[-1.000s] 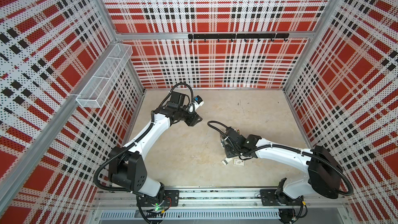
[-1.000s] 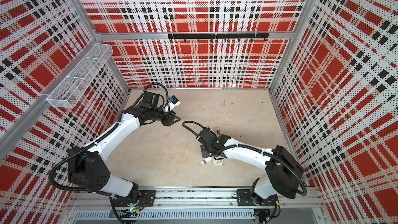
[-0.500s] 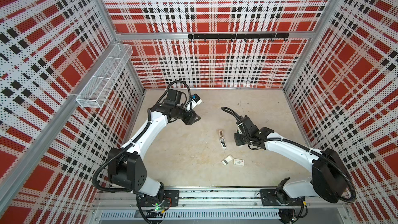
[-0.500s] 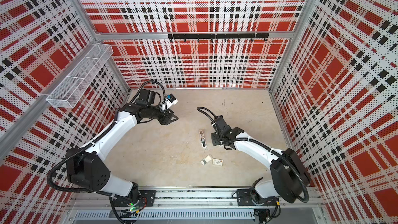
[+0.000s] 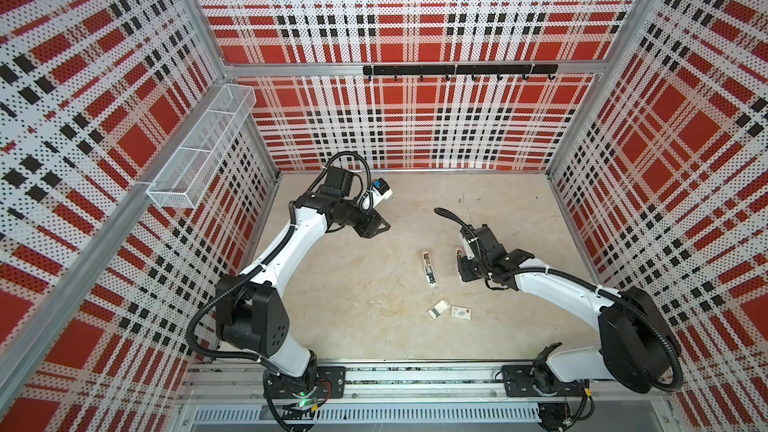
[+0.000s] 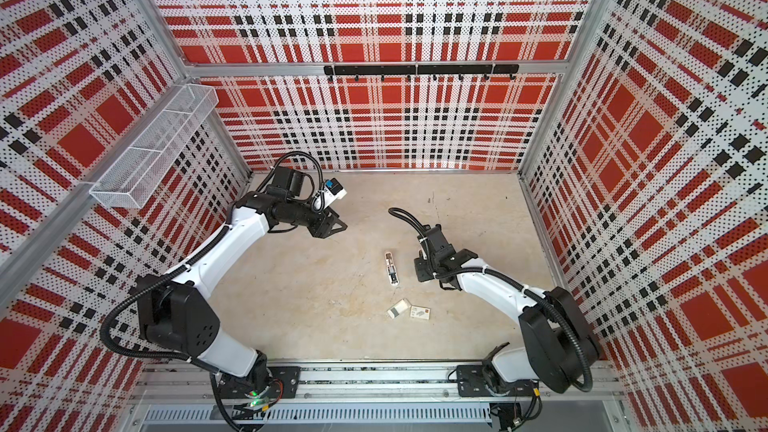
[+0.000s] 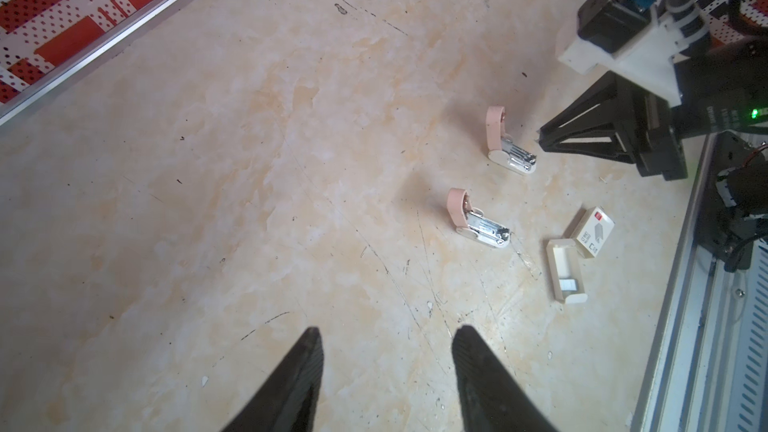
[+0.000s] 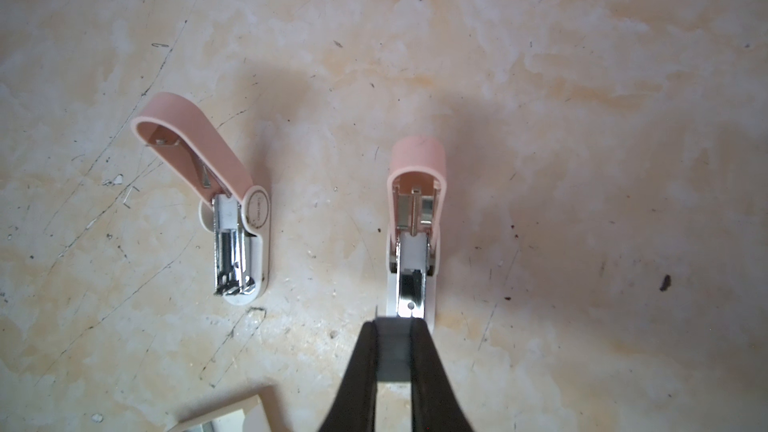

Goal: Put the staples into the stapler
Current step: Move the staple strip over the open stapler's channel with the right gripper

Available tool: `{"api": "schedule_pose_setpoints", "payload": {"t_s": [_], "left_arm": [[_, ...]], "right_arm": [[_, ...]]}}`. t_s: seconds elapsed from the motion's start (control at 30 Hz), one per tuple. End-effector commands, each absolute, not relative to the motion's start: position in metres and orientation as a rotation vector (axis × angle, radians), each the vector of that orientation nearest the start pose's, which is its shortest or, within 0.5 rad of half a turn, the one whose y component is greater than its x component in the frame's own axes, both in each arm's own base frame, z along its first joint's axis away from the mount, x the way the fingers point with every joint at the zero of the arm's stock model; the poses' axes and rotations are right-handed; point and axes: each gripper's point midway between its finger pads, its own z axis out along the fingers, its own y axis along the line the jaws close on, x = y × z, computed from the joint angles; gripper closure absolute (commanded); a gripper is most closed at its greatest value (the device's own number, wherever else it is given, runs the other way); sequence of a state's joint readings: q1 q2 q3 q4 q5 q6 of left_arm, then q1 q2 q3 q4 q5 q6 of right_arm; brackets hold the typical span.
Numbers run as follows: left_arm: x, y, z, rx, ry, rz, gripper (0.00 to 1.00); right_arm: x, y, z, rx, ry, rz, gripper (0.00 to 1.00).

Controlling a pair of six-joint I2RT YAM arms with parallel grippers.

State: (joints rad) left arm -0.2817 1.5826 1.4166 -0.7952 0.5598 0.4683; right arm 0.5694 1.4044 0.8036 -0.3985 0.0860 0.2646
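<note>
While the left gripper [image 5: 380,226] is hanging part-open and empty over the beige table [image 5: 353,326], left of centre in both top views, the right gripper [image 8: 394,328] is hovering right of centre, nearly closed, at the front end of an open pink stapler [image 8: 415,160] (a second stapler [image 8: 195,139] is lying just beside), pinching the staples [image 8: 394,357], a thin grey strip.

No legible text on stapler [image 8: 249,218] or sleeve [image 7: 592,232].
</note>
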Motion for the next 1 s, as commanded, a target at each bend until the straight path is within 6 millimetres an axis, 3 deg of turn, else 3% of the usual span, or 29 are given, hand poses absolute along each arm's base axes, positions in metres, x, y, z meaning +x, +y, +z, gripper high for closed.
{"api": "schedule_pose_setpoints", "payload": {"t_s": [0.0, 0.27, 0.97], "left_arm": [[0.361, -0.203, 0.224, 1.092, 2.153, -0.651, 0.45], [0.361, -0.205, 0.22, 1.085, 2.168, -0.665, 0.45], [0.361, -0.204, 0.22, 1.08, 2.165, -0.662, 0.45]], "right_arm": [[0.306, 0.177, 0.074, -0.387, 2.522, 0.209, 1.0], [0.309, 0.175, 0.06, -0.359, 2.555, 0.184, 1.0], [0.309, 0.17, 0.051, -0.308, 2.569, 0.164, 1.0]]}}
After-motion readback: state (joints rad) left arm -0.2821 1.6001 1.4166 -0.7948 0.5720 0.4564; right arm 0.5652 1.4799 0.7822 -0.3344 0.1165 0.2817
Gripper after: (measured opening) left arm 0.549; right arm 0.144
